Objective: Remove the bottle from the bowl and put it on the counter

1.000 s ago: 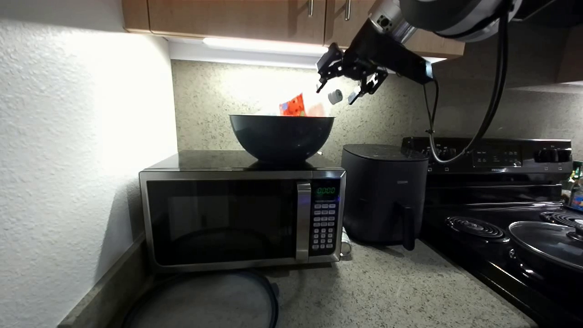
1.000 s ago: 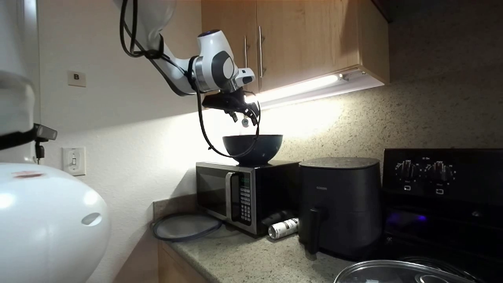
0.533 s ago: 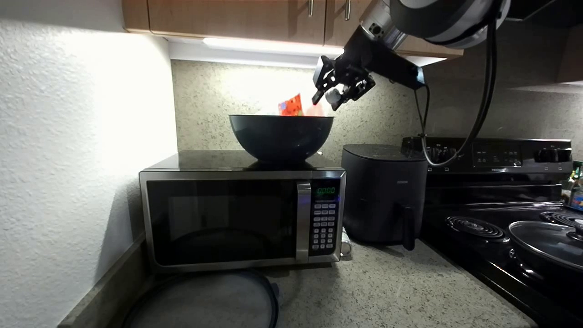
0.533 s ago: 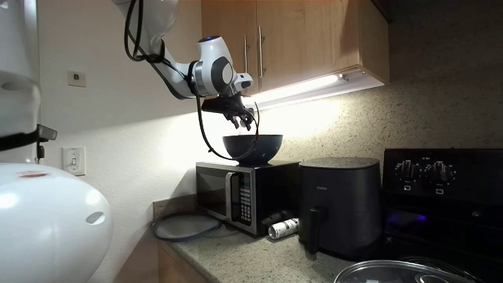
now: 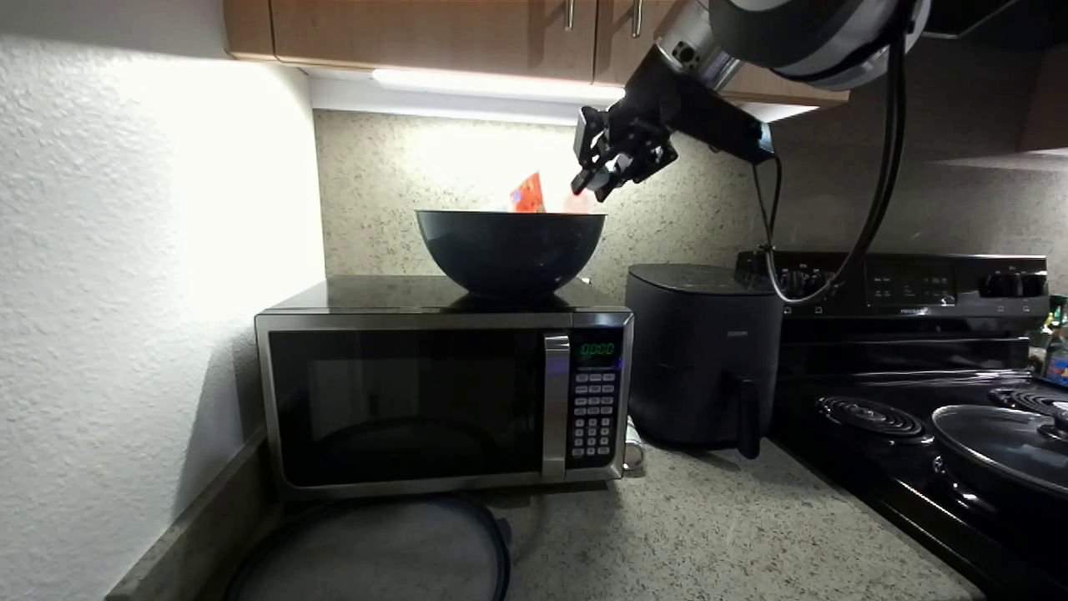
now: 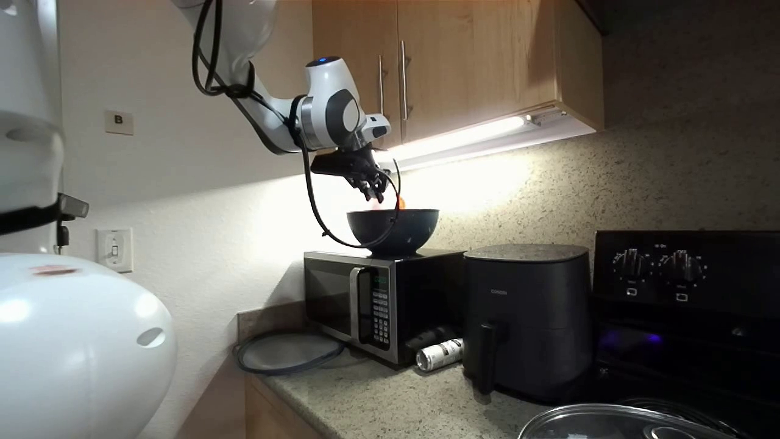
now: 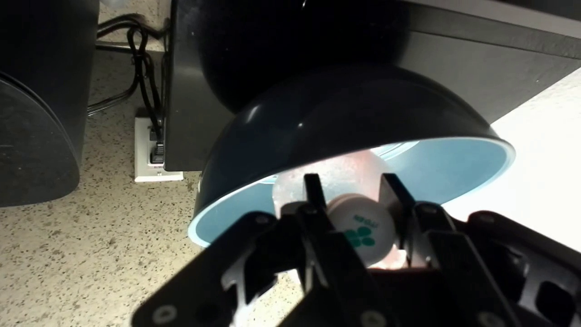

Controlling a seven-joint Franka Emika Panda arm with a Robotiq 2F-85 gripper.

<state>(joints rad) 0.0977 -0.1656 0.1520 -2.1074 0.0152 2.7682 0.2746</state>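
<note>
The bottle leans in the bowl, its red label (image 5: 528,194) showing above the rim in an exterior view. Its white cap (image 7: 363,227) with a green print faces the wrist camera, between the two fingers. My gripper (image 7: 352,184) is shut on the bottle at the cap end. In both exterior views the gripper (image 5: 590,190) (image 6: 374,196) hangs tilted just above the rim of the dark bowl (image 5: 511,250) (image 6: 393,230). The bowl stands on top of the microwave; its rim hides the bottle's lower part. The speckled counter (image 5: 667,534) (image 6: 378,402) lies well below.
The microwave (image 5: 417,401) bears the bowl. Beside it stand a black air fryer (image 5: 705,359) and a can (image 6: 439,355) lying down. A round lid (image 6: 289,352) rests in front of the microwave. Wall cabinets (image 6: 475,67) hang close above the gripper. The stove (image 5: 876,467) is beyond.
The gripper has come down and its fingers have closed around the cap end. In an exterior view the bowl has slid slightly to the left and the red label has turned a little.
</note>
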